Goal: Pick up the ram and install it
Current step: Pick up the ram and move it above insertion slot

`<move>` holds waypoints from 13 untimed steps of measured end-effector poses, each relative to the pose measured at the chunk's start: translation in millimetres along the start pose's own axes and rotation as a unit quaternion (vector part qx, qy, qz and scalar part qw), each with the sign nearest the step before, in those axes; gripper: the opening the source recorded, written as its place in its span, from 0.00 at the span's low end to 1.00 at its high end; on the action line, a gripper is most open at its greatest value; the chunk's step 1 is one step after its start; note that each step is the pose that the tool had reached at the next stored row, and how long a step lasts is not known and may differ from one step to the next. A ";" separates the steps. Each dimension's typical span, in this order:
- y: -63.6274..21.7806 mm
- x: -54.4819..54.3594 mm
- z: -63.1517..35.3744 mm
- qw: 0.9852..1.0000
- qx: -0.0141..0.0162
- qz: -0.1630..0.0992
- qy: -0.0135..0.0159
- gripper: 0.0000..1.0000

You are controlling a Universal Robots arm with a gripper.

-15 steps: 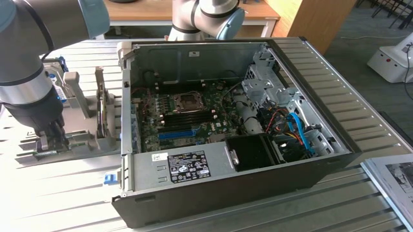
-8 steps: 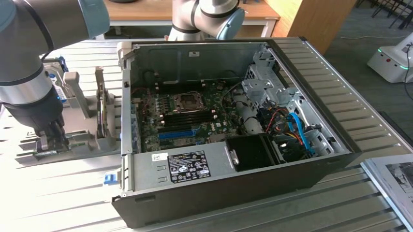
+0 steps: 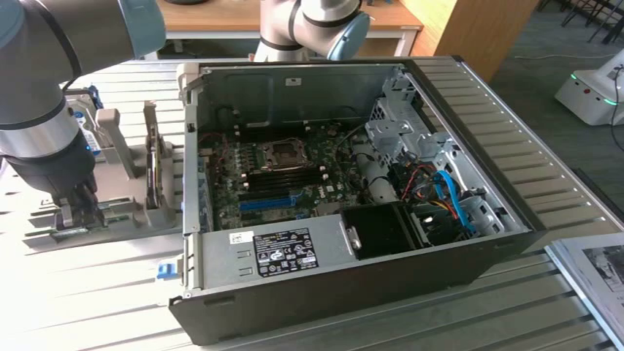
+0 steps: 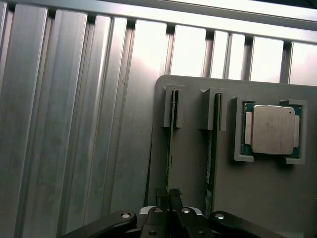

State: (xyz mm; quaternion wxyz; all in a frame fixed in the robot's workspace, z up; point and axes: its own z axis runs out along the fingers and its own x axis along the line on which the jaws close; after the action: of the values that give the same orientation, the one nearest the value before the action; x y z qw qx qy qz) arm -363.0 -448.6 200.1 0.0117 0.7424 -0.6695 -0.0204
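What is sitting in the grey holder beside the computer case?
The grey holder carries two green sticks on edge in slots: the ram, pinched by the gripper, and the other stick. A processor lies in a recess. The gripper covers the ram's near end.

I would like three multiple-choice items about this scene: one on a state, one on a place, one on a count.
1. The computer case is: A open; B closed; C upside down.
2. The end effector is: A inside the case; B at the grey holder; C over a keyboard.
3. Green sticks standing in the holder: A one; B four; C two.
Answers: A, the motherboard shows; B, it grips the ram standing in the holder; C, the ram and another stick stand in slots.
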 end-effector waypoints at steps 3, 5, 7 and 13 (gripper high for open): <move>0.0 0.0 0.0 1.000 0.000 0.000 0.000 0.13; 0.0 0.0 0.0 1.000 0.000 0.000 0.000 0.13; 0.0 0.0 0.0 1.000 0.000 0.000 0.000 0.13; 0.0 0.0 0.0 1.000 0.000 0.000 0.000 0.12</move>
State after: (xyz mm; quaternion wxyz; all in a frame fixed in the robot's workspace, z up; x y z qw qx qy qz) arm -363.0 -448.6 200.1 0.0118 0.7424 -0.6695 -0.0204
